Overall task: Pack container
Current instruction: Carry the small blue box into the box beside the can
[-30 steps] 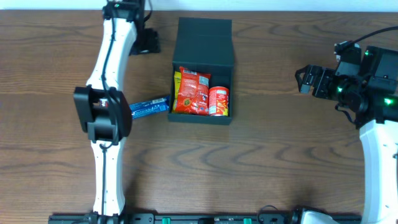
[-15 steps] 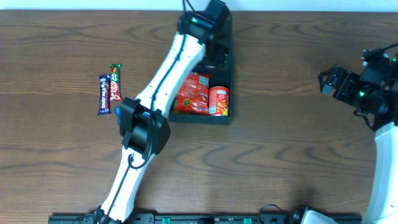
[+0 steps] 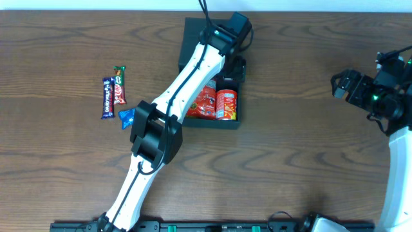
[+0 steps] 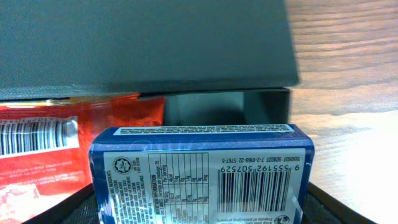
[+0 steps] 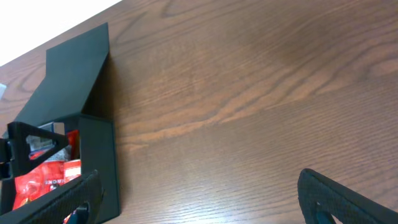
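- Reaching over the box (image 3: 209, 124) at upper centre, the left gripper (image 3: 236, 68) is clamped on a blue packet (image 4: 202, 174).
- Box open, its lid (image 3: 193, 29) toward the top edge; inside, a red bag (image 3: 205, 103) beside a red can (image 3: 226, 104).
- Right gripper (image 3: 342, 84), at the right edge, has its jaws apart, holding nothing.
- 2 bars (image 3: 108, 98) lie at left, well apart from the box.

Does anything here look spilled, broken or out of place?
Nothing looks spilled or damaged. The container sits open with snacks inside; a Dairy Milk bar, a KitKat and a blue wrapper lie loose on the table left of it, not packed yet.
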You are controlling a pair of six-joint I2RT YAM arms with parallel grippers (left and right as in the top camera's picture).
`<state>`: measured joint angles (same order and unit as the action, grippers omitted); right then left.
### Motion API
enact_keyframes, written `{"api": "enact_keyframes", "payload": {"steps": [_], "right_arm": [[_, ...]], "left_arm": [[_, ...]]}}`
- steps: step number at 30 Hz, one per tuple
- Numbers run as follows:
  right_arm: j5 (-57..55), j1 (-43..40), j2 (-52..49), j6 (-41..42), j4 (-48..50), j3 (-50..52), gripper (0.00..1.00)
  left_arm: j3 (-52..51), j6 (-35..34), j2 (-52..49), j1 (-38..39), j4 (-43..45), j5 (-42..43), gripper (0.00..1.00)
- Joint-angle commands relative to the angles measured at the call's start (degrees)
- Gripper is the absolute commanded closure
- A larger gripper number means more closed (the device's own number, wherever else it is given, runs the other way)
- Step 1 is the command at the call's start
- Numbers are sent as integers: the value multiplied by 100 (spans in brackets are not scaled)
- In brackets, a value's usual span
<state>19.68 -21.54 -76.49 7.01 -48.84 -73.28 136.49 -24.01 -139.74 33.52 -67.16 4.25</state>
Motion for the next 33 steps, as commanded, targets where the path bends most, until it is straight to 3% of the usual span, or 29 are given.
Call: {"api": "enact_keyframes", "payload": {"steps": [1,4,8,21,23,24,26,27,33], "right_arm": [[28,-57,-24,-44,-28,33,1],[28,-57,-24,-44,-26,33,1],[31,-57,-24,-42,-24,33,1],[57,-57,-24,-39,-24,33,1],[160,-57,-24,-39,-20,33,1],[181,-57,-24,-39,-20,33,1],[179,-57,-24,-39,-26,33,1],[179,-57,-24,-39,-26,33,1],[179,-57,-24,-42,-70,33,1]], "left_arm": [[-118,-44,-59,-11,35,-234,34],[-144,-44,-61,-11,52,-232,31],[-144,-44,-61,-11,81,-221,2],[-140,192,-57,-28,55,22,5],[-140,236,-59,-42,50,4,15],[-140,236,-59,-52,59,-31,28],[-146,223,-61,-98,127,-197,81],[-155,195,-61,-129,166,-275,94],[-461,-57,-63,-358,420,-332,94]]}}
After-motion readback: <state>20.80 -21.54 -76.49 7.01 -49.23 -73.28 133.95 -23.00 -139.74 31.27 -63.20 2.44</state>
